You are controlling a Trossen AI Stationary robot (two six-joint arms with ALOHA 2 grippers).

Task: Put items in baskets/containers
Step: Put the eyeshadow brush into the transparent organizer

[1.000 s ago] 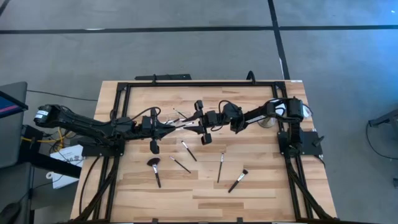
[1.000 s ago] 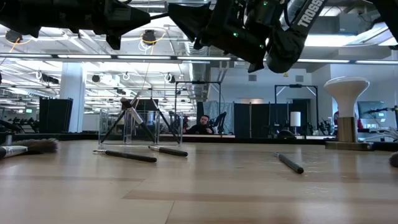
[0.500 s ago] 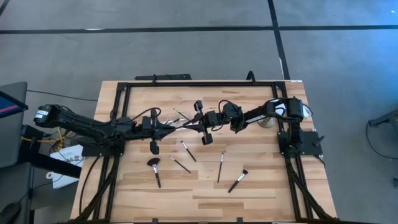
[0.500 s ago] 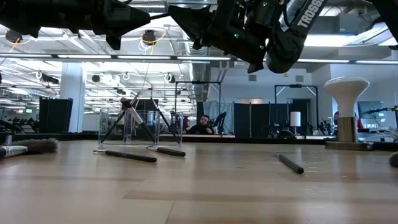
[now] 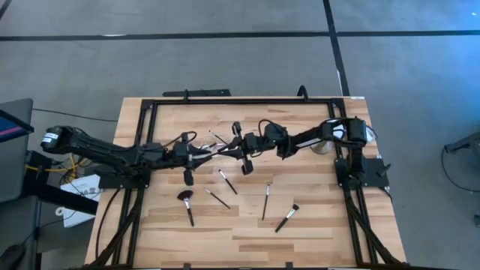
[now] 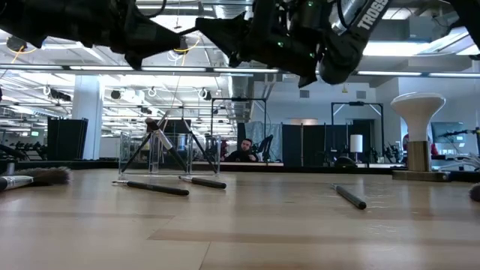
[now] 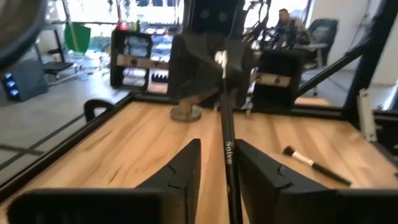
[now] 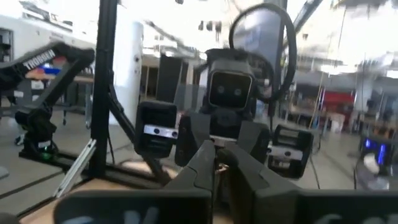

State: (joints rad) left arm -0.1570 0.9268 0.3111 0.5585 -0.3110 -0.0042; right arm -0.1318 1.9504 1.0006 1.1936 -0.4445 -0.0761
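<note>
My right end effector (image 8: 216, 163) clamps one brush (image 7: 226, 134) above mid-worktop (image 5: 322, 225); my left end effector is letting go of it. The clear container (image 6: 169, 154) barely shows, brushes inside uncountable. Five brushes lie on the worktop.

Change over the last second, high view: the two hands have barely moved, keeping the gap between them above the clear container (image 5: 217, 144). The two hands now meet nose to nose. Left wrist view: a slim makeup brush (image 7: 226, 138) spans between both hands, its handle lying between the left fingers (image 7: 185, 167).
</note>
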